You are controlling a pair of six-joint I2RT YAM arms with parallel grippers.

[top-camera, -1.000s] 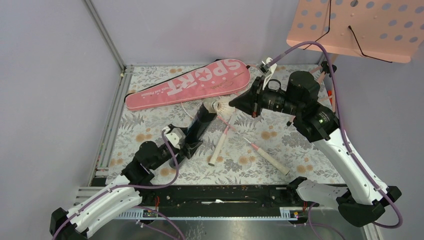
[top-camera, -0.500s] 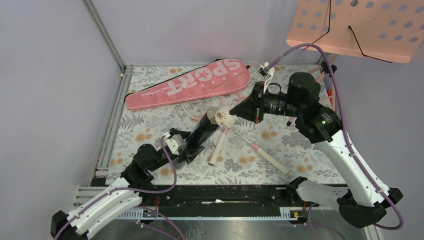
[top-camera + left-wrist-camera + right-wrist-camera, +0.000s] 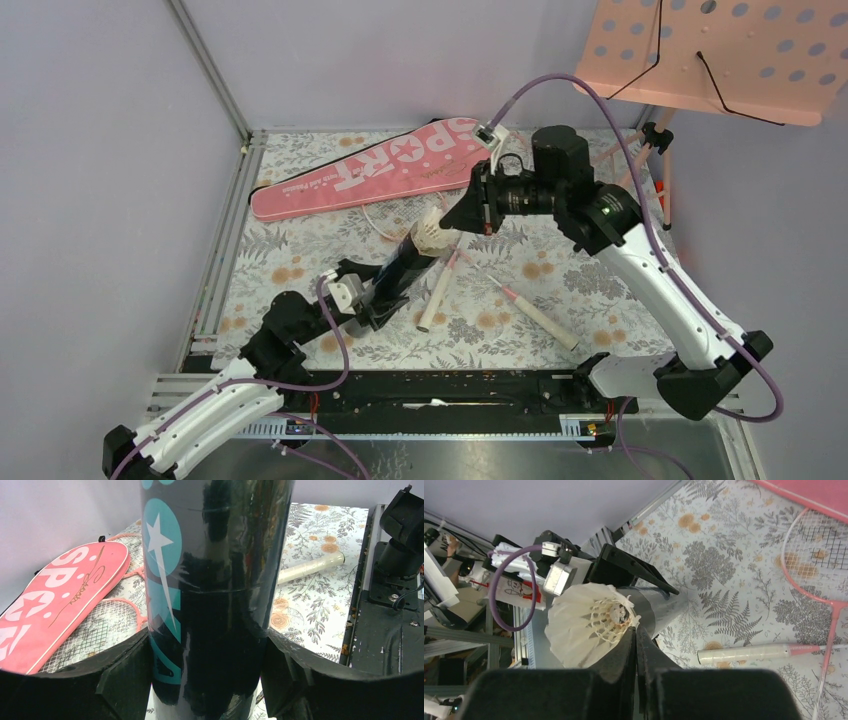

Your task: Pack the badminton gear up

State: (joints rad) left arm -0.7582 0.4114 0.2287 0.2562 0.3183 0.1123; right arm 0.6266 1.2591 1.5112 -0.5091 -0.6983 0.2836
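My left gripper (image 3: pixel 384 292) (image 3: pixel 207 655) is shut on the black tube (image 3: pixel 405 265) (image 3: pixel 215 580) with teal print, near its lower end. The tube is tilted, its open end pointing up and to the right. A white feather shuttlecock (image 3: pixel 431 235) (image 3: pixel 584 625) sits right at that open end, and my right gripper (image 3: pixel 448 221) (image 3: pixel 635 632) is shut on its feather rim. Two pink-framed rackets lie on the table, their pale handles (image 3: pixel 437 296) (image 3: pixel 541 319) right of the tube. The pink "SPORT" bag (image 3: pixel 380 165) (image 3: pixel 55 605) lies behind.
A pink perforated music stand (image 3: pixel 720 55) hangs over the back right corner, its legs by the right wall. The floral table cover (image 3: pixel 300 250) ends at a metal rail (image 3: pixel 225 240) on the left and a black bar (image 3: pixel 450 385) in front.
My right gripper has carried the shuttlecock left and down to the tube's open end. My left gripper has shifted slightly, keeping the tube tilted up.
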